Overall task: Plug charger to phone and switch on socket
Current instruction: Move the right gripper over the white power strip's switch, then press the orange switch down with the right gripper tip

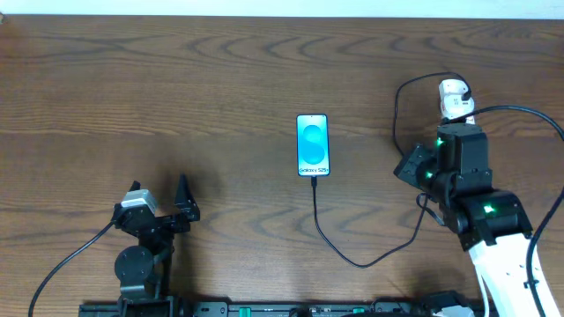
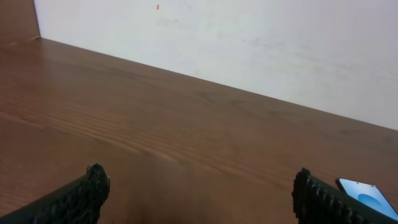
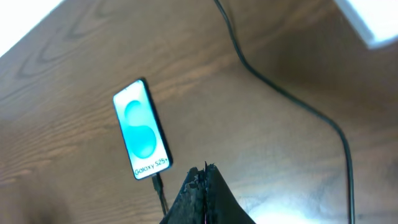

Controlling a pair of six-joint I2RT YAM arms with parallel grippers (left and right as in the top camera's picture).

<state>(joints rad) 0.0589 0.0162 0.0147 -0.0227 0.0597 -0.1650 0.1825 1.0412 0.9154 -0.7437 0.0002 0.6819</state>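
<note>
The phone [image 1: 313, 145] lies flat mid-table, blue-cyan screen up; it also shows in the right wrist view [image 3: 142, 129] and at the left wrist view's right edge [image 2: 368, 191]. The charger cable [image 1: 352, 257] has its plug in the phone's near end [image 3: 158, 184] and loops right toward the right arm, then up [image 1: 397, 114] to the socket. Only the socket's white rounded end [image 1: 453, 97] shows past the right arm; a white corner [image 3: 373, 22] shows in the right wrist view. My right gripper [image 3: 205, 171] is shut and empty, above the table right of the phone. My left gripper [image 2: 199, 190] is open and empty at the near left.
A white wall [image 2: 249, 43] borders the table's far edge. The robots' own black cables run at the near left [image 1: 70, 255] and far right [image 1: 529, 114]. A black rail [image 1: 264, 308] lines the near edge.
</note>
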